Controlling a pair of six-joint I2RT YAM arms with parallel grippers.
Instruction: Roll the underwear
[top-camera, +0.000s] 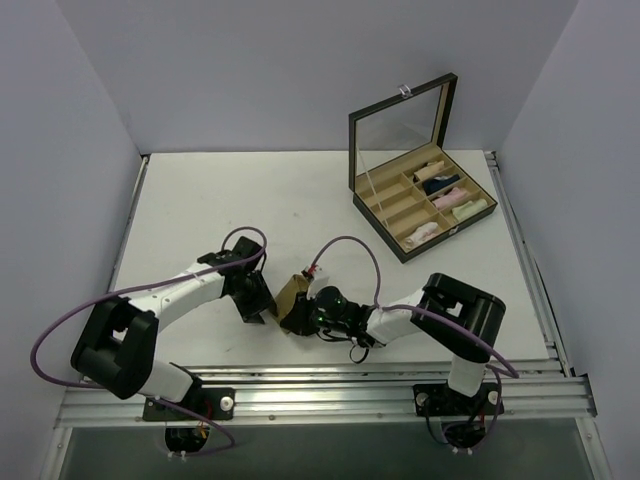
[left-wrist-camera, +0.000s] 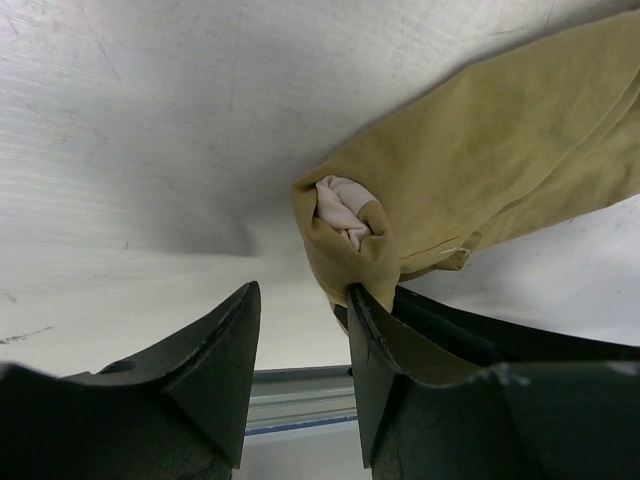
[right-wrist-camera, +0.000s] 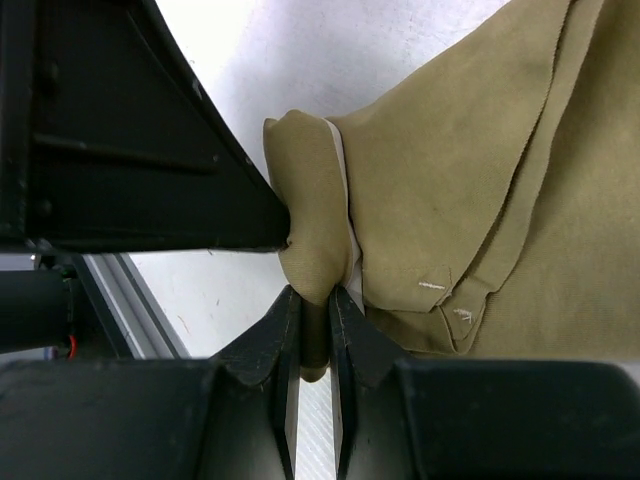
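Pale walls close round a white bench (top-camera: 200, 200). The tan underwear (top-camera: 292, 298) lies close to the bench's near edge, about midway along it, between the two arms. It is a soft khaki-beige cloth, folded over on itself in several layers. In the right wrist view (right-wrist-camera: 450, 180) the raw edges of those layers run side by side, and two short white stitches show near the lower fold. In the left wrist view (left-wrist-camera: 480, 170) the cloth stretches away to the right. Its near end is bunched into a loose curl, and a paler pinkish-white lining (left-wrist-camera: 340, 212) shows inside the curl.

The right end effector (right-wrist-camera: 312, 300) is clamped on a narrow pinch of that bunched end, the tan fabric squeezed between its two dark fingers. The left end effector (left-wrist-camera: 302, 300) stands apart with nothing between its fingers, and its right-hand finger (left-wrist-camera: 400, 380) touches the lower edge of the curl.

Toward the far right corner of the bench sits an open dark box (top-camera: 450, 237), its mirrored lid (top-camera: 400, 125) raised. White-and-pink underwear (top-camera: 421, 234) lies in the box's nearest compartment. A navy roll (top-camera: 440, 183) and a mint-green roll (top-camera: 468, 209) lie in others.
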